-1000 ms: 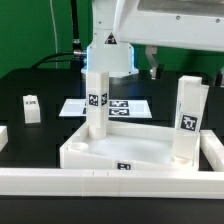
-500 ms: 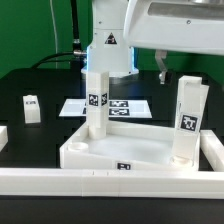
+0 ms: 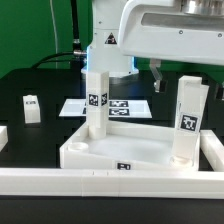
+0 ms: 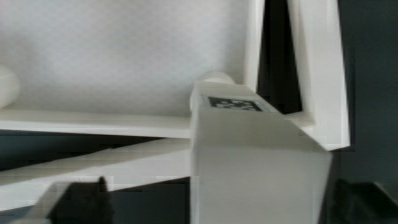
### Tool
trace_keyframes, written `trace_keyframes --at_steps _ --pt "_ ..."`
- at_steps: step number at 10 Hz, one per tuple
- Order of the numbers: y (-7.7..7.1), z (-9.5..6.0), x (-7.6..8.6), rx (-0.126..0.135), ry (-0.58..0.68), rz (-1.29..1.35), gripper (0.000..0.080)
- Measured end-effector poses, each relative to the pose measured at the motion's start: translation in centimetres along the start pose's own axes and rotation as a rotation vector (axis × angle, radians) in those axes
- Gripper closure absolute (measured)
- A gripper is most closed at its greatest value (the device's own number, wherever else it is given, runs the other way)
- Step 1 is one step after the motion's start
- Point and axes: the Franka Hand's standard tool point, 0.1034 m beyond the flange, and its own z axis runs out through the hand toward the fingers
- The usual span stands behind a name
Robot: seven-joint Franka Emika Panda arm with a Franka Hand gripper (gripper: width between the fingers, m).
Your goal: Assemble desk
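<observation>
Exterior view: the large white plastic rectangular tray-like tabletop (image 3: 120, 152) is lying on the black table (image 3: 50, 125) near the front, hollow face upward; its long axis is running from the exterior view's left to its right

Legs: a tall white block leg with a black-and-white tag (image 3: 96, 100) is standing upright in the tray's far corner towards the exterior view's left; a second tall white tagged leg (image 3: 188, 120) is standing upright at the tray's end towards the exterior view's right; both long axes are pointing straight up

Around: a small white tagged block (image 3: 31, 107) is sitting well apart on the table; the marker board (image 3: 130, 106) is lying flat behind the tray; a long white border rail (image 3: 100, 183) is running along the front, another rail (image 3: 213, 150) beside the tray

In the way: the first leg is covering part of the marker board; the white robot arm (image 3: 170, 30) is filling the upper corner

Gripper: the gripper (image 3: 160, 74) is hanging under the arm near the second leg's top; whether its jaws are apart or together I cannot tell

Wrist view: one tagged leg (image 4: 249, 140) is rising from the tray's corner; which leg it is, I cannot tell; two dark fingers are showing blurred at the edge
</observation>
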Motion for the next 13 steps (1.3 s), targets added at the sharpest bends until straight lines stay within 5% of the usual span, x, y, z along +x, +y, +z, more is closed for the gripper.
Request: trace_keyframes --at_steps 2,8,13 --pt "0.0 -0.03 0.03 0.0 0.001 0.0 0.0512" --pt "-0.06 -0.03 0.01 0.004 0.0 0.048 0.0509" --pt "0.21 0.17 0.21 0.065 -0.022 0.56 0.0508"
